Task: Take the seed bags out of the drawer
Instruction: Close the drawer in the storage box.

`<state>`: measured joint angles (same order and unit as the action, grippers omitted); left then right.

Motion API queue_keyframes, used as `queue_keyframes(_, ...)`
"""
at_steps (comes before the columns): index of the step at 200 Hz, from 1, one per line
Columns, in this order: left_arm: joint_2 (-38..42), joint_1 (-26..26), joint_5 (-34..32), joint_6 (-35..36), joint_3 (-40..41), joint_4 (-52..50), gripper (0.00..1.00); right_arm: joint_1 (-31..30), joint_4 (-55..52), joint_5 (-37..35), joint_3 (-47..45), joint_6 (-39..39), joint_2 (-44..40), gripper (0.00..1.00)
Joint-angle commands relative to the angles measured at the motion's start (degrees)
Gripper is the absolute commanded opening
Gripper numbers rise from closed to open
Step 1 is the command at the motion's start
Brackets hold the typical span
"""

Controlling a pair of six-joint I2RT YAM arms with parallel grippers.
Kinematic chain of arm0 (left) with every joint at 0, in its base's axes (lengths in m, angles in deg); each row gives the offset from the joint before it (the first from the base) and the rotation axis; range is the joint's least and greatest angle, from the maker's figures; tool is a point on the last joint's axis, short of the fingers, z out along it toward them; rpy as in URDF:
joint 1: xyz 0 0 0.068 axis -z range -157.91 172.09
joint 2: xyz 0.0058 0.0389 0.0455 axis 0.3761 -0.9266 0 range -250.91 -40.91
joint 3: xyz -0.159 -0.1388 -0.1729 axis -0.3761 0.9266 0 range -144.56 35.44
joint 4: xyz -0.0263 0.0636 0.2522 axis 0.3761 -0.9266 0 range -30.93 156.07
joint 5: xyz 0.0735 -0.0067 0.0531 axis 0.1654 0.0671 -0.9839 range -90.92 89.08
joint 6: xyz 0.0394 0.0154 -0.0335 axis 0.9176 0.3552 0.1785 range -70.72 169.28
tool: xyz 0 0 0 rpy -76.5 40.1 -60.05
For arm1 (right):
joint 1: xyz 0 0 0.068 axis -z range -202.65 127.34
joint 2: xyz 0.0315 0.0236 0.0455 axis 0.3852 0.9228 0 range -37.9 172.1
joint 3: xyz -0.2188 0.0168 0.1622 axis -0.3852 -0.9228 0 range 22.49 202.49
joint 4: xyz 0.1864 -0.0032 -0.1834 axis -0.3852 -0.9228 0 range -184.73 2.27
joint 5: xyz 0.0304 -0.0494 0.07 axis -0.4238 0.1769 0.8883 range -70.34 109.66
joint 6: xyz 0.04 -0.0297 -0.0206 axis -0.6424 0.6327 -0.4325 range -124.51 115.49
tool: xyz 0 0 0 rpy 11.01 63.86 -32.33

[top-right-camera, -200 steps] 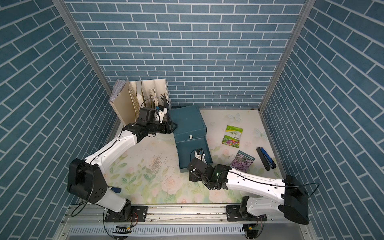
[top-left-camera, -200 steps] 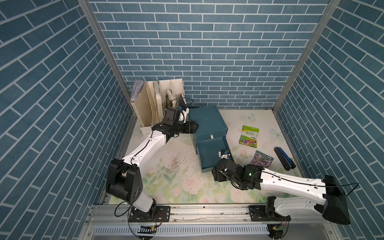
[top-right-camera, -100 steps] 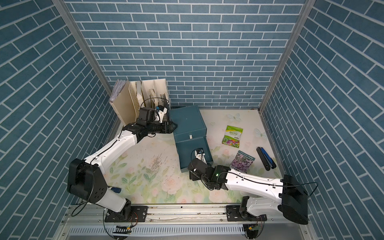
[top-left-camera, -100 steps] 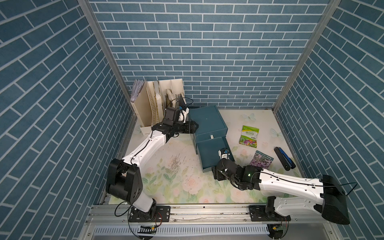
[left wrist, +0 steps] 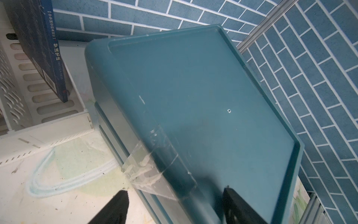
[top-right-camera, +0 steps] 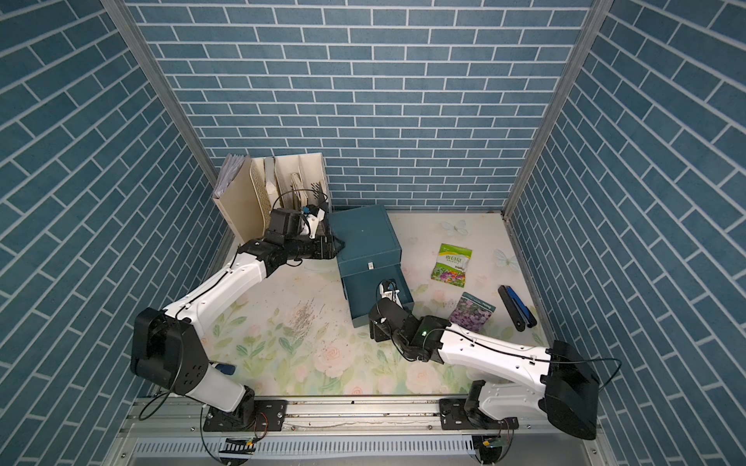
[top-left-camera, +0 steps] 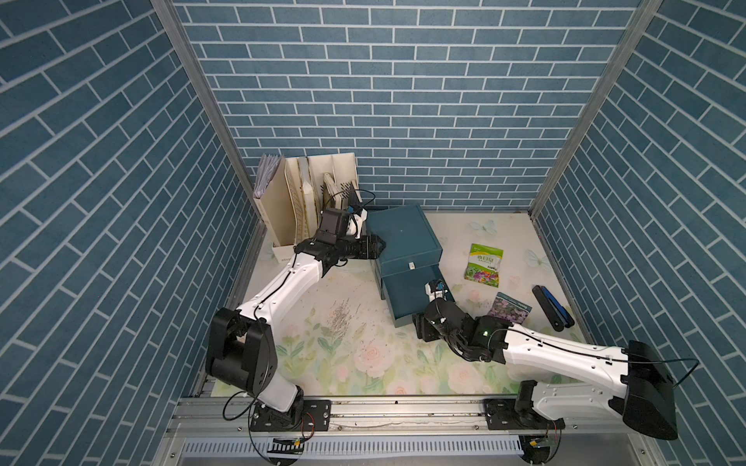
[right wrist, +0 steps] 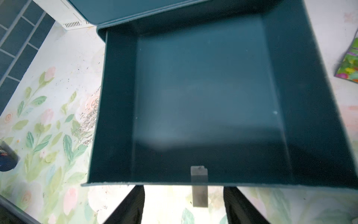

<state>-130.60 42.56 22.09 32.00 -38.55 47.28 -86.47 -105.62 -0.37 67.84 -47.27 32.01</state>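
Note:
The drawer (top-left-camera: 407, 294), the lowest in the teal cabinet (top-left-camera: 399, 234), is pulled out, and its inside (right wrist: 114, 116) is bare. Two seed bags lie on the mat to its right, one green-white (top-left-camera: 483, 264) and one purple (top-left-camera: 509, 308). My right gripper (right wrist: 183, 191) is open just in front of the drawer. The white pull tab (right wrist: 199, 192) sits between its fingers, untouched. My left gripper (left wrist: 174, 191) is open, astride the cabinet's top left edge (left wrist: 193, 97). One finger is over the top and the other is beside the wall.
A cream file rack with dark books (top-left-camera: 306, 201) stands at the back left, close to my left wrist. A black and a blue stick (top-left-camera: 551, 306) lie by the right wall. A small blue thing (top-right-camera: 224, 368) lies near the left arm's base. Clear tape (left wrist: 147, 164) hangs off the cabinet's edge.
The right wrist has edged slightly toward the drawer front. The left arm, the drawer and the bags have stayed where they were.

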Motion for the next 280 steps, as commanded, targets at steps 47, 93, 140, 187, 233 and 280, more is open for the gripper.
queue_keyframes(47,-2.81,-0.66,-2.58,2.38,1.43,-11.46,0.80,3.99,5.60,2.09,2.60,7.72,4.19,0.67)
queue_keyframes(93,-2.96,-0.61,-2.53,2.51,1.22,-11.54,0.80,6.00,9.00,2.63,3.58,10.41,6.76,0.67)
queue_keyframes(140,-3.18,-0.63,-2.35,2.49,1.14,-11.54,0.80,7.64,15.65,3.25,3.10,12.91,8.86,0.67)
queue_keyframes(187,-3.65,-0.63,-2.18,2.51,0.79,-11.63,0.80,8.92,23.39,3.26,2.64,14.37,11.90,0.66)
queue_keyframes(233,-3.63,-0.67,-2.17,2.60,0.87,-11.71,0.80,9.80,29.85,1.58,1.45,14.42,14.49,0.66)
queue_keyframes(280,-3.91,-0.61,-2.06,2.60,0.79,-11.71,0.80,10.80,34.34,1.32,1.20,13.86,16.99,0.66)
